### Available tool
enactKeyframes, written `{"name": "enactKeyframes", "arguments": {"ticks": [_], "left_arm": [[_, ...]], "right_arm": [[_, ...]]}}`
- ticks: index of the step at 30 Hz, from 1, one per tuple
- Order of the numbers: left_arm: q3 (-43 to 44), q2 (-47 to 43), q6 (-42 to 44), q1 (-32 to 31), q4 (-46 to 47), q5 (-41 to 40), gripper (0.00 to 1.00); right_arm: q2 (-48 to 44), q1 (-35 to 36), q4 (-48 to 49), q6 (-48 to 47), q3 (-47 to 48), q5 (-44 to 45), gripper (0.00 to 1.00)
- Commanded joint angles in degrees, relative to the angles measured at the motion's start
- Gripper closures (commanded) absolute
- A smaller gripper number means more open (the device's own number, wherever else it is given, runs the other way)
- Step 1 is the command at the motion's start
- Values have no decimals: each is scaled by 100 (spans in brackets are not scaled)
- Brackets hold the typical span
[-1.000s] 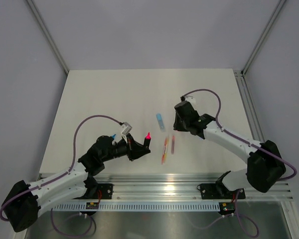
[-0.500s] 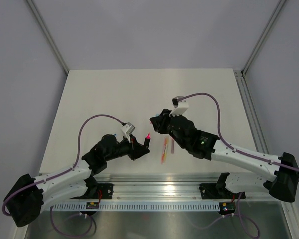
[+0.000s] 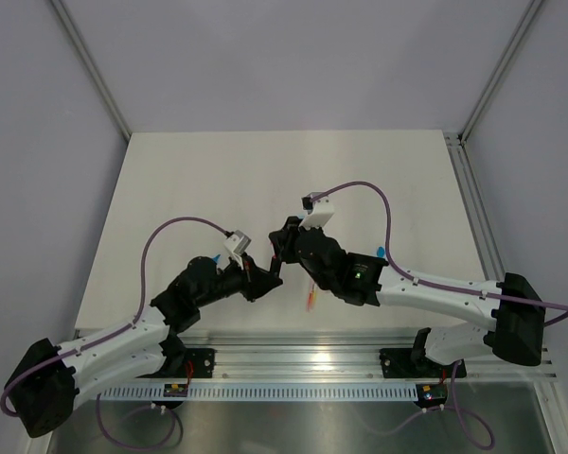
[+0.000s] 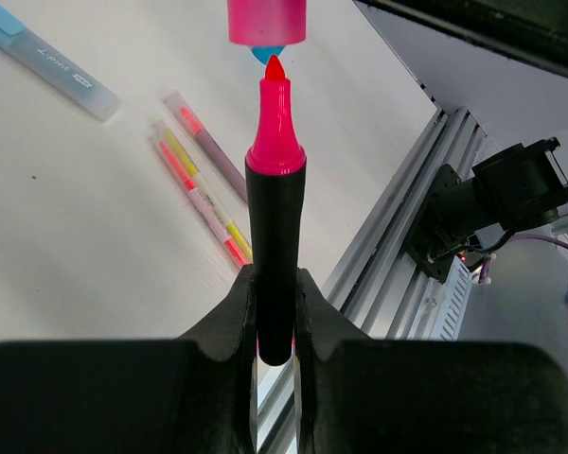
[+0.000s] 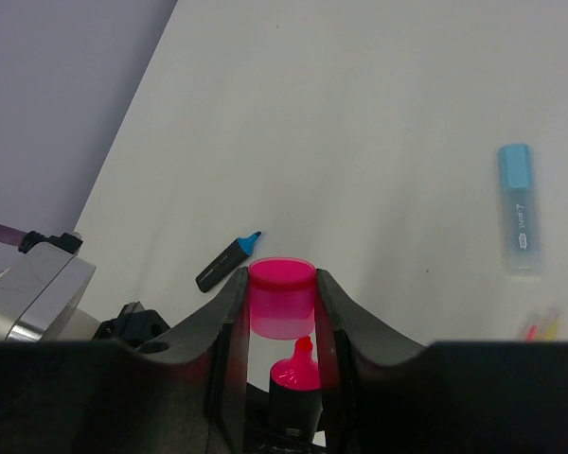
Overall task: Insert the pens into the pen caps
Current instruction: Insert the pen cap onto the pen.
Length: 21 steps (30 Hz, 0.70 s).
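Observation:
My left gripper (image 4: 275, 317) is shut on a black-barrelled pen (image 4: 275, 227) with a pink tip, which points away from the wrist. My right gripper (image 5: 282, 305) is shut on a bright pink pen cap (image 5: 282, 295), open end toward that tip. The pink tip (image 5: 298, 364) sits right at the cap's mouth (image 4: 266, 24); it is not yet inside. In the top view the two grippers meet at the table's near middle, the left gripper (image 3: 263, 276) and the right gripper (image 3: 282, 250) nose to nose.
A blue-tipped black pen (image 5: 227, 263) lies on the table to the left. A pale-blue pen (image 5: 518, 210) and several thin coloured pens (image 4: 204, 189) lie close by. A small light-blue piece (image 3: 380, 252) shows beside my right arm. The metal rail (image 3: 312, 359) runs along the near edge.
My right arm has swung left across the table and brought the pink cap up to the pen's tip. My left gripper has barely moved.

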Motion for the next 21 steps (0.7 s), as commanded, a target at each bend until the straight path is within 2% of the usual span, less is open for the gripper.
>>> {"name": "enactKeyframes", "arguments": {"ticks": [1, 21], "left_arm": [[216, -108, 141, -16, 152, -190, 100], [189, -266, 184, -16, 37, -454, 100]], "right_arm": [[-55, 49, 144, 139, 174, 349, 75], [111, 76, -32, 332, 209, 305, 75]]}}
